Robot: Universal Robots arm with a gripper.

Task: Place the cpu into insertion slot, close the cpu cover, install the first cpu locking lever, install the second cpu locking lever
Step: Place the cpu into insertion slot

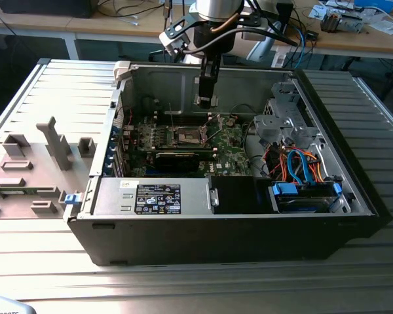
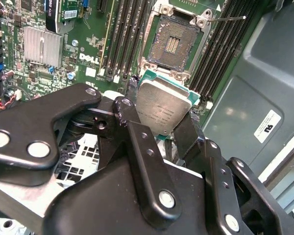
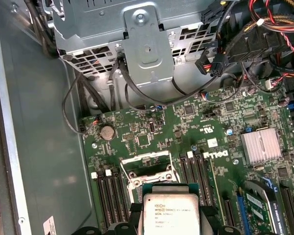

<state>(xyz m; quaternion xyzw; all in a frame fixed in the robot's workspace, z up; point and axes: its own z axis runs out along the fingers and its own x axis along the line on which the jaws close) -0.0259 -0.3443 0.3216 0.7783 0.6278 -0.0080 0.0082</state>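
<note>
Two black fingers [image 2: 188, 139] of the end effector [image 2: 157, 117] are clenched on the cpu [image 2: 162, 110], pinching it by opposite edges with its metal top turned toward the wrist cameras. The chip hangs clear of the board [image 3: 196, 127] and is not yet seated. In the second wrist view the slot [image 2: 172, 45] lies just beyond it, its dark centre bare inside the shiny rim. In the exterior view the end effector reaches down into the open case [image 1: 236, 222], which lies on the desk [image 1: 52, 91], and hovers near the slot.

Placing the chip looks like the step in hand, barely begun. To do it well, I judge three things matter:

- Alignment: bring the chip squarely over the dark centre, edges parallel to the rim. From here they seem roughly in line, though I cannot tell exactly.
- Descent: keep the chip level and lower it straight down with no sideways slide — the contacts in the centre are likely delicate, and a tilted corner could catch the rim.
- Clearance: a thin lever [image 2: 228, 19] juts from one corner of the slot, and long dark memory slots [image 2: 125, 34] flank it. The fingers should meet neither, and should let go only once the chip lies flat inside the rim.
</note>
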